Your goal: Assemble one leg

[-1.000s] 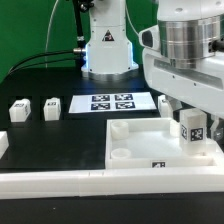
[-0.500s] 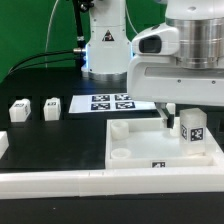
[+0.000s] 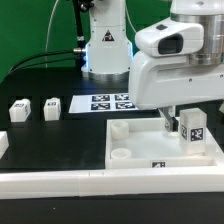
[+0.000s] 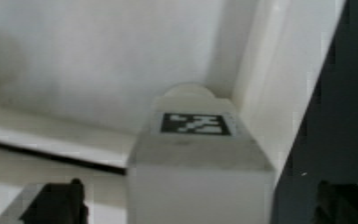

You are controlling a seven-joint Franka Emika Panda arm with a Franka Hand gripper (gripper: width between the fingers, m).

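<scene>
Leg [image 3: 193,127] stands upright in the tray's [image 3: 130,152] near corner on the exterior view's right, marker face toward camera. Tool [image 3: 171,118] is no higher than half a second ago; fingers [image 4: 55,198] spread, clear of the leg, released. Two spare legs [image 3: 35,109] unmoved on the worktop [image 3: 40,135]. Marker board [image 3: 110,102] beyond.

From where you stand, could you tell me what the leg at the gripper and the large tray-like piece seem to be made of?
The leg: apparently matte white plastic, smooth-faced, bearing a black-and-white marker that looks printed. The tray-like piece: seemingly the same white plastic, with uniform colour, rounded moulded edges and a soft sheen.
</scene>
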